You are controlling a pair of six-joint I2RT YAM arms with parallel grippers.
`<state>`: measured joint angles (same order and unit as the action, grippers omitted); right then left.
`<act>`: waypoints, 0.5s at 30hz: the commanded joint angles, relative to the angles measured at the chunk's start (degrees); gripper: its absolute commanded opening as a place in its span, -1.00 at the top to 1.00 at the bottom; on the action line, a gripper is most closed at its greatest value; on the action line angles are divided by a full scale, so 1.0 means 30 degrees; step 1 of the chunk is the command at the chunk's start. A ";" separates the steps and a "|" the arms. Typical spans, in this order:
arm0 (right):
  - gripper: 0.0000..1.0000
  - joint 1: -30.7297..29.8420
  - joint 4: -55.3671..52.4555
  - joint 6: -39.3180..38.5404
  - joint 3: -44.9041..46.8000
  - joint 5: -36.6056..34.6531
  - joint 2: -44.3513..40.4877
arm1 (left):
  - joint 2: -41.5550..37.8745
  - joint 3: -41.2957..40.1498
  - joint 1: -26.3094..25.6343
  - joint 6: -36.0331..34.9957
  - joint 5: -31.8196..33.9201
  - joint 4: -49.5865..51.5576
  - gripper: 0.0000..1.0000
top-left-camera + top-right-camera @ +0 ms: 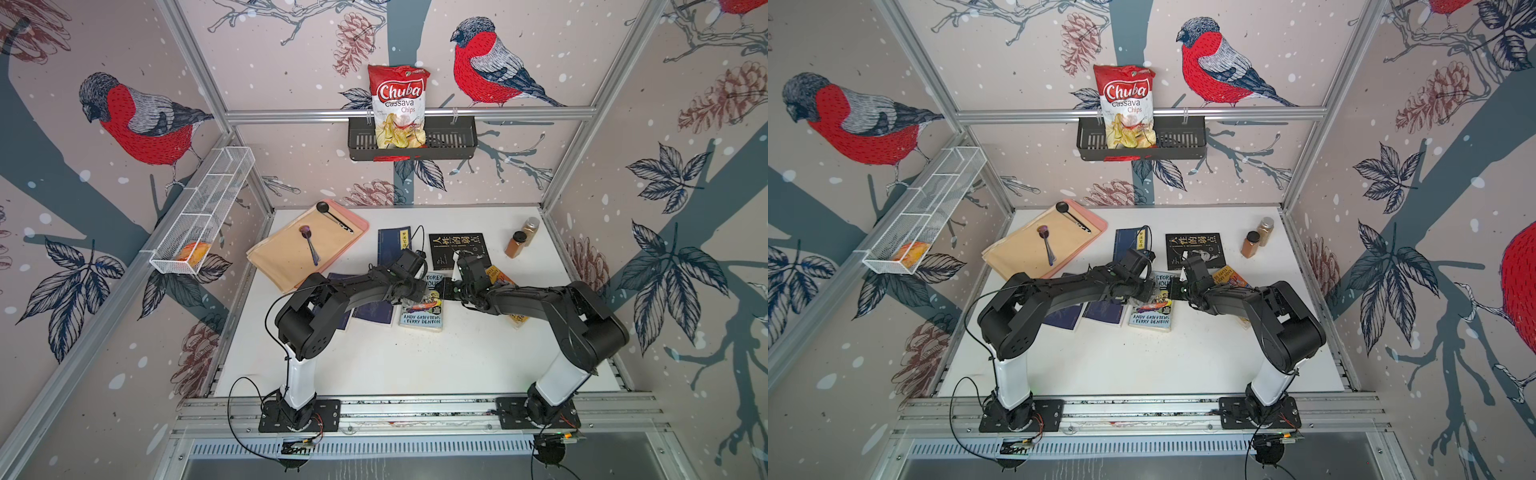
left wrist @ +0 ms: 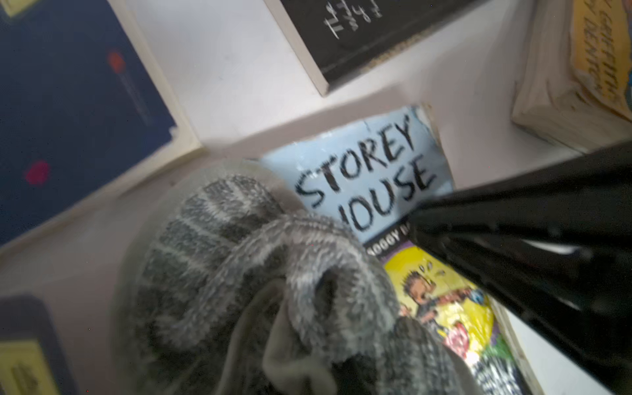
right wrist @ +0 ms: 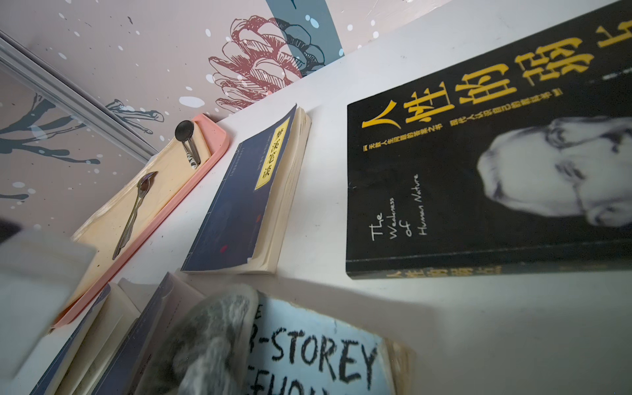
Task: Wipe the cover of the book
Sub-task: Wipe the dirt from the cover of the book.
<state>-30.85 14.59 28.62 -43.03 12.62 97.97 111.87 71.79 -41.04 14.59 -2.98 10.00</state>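
**Top views.** In both top views the book, pale blue with "STOREY HOUSE" on it, lies flat near the middle of the white desk. The left hand hangs over the cover's 9 o'clock side with a grey cloth bunched beneath it. The right hand sits at the cover's 3 o'clock edge; it is closed. From the book, a black book lies at 1 o'clock, navy books at 9 o'clock, two spice jars toward 2 o'clock, and a pink tray at 10 o'clock.

**Left wrist.** The cloth rises in a wad towards the lens, pinched in the closed left hand, and overlaps the start of the title on the book. A black finger crosses the cover beside it; I cannot tell whose.

**Right wrist.** The cloth covers the front of the title on the book. The black book lies near, not touching.
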 commanded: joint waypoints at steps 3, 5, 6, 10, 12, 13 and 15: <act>0.74 0.0030 -0.1146 -0.0143 0.0155 -0.0567 0.0286 | 0.1597 0.1882 0.1216 -0.0728 0.0057 0.0832 1.00; 0.75 0.0015 -0.1142 -0.0099 0.0134 -0.0558 0.0345 | 0.1877 0.2144 0.1272 -0.0942 0.0039 0.1145 1.00; 0.75 0.0030 -0.1142 -0.0085 0.0140 -0.0566 0.0334 | 0.1814 0.1994 0.1207 -0.0973 -0.0166 0.1111 1.00; 0.74 0.0030 -0.1142 -0.0077 0.0186 -0.0659 0.0312 | 0.0460 0.0003 0.0416 -0.0903 -0.0419 0.0532 1.00; 0.74 0.0030 -0.1172 -0.0103 0.0135 -0.0685 0.0358 | -0.0440 -0.1159 -0.0213 -0.0658 -0.0390 0.0406 1.00; 0.74 0.0048 -0.1216 -0.0103 0.0151 -0.0692 0.0378 | -0.0923 -0.1831 -0.0557 -0.0393 -0.0305 0.0387 1.00; 0.75 0.0059 -0.1229 -0.0121 0.0110 -0.0692 0.0454 | -0.1733 -0.3094 -0.0995 0.0340 -0.0200 0.0350 1.00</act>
<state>-30.79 16.03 28.64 -42.89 12.62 98.61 108.60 65.93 -42.65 13.34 -3.01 7.35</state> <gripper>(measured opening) 0.128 0.079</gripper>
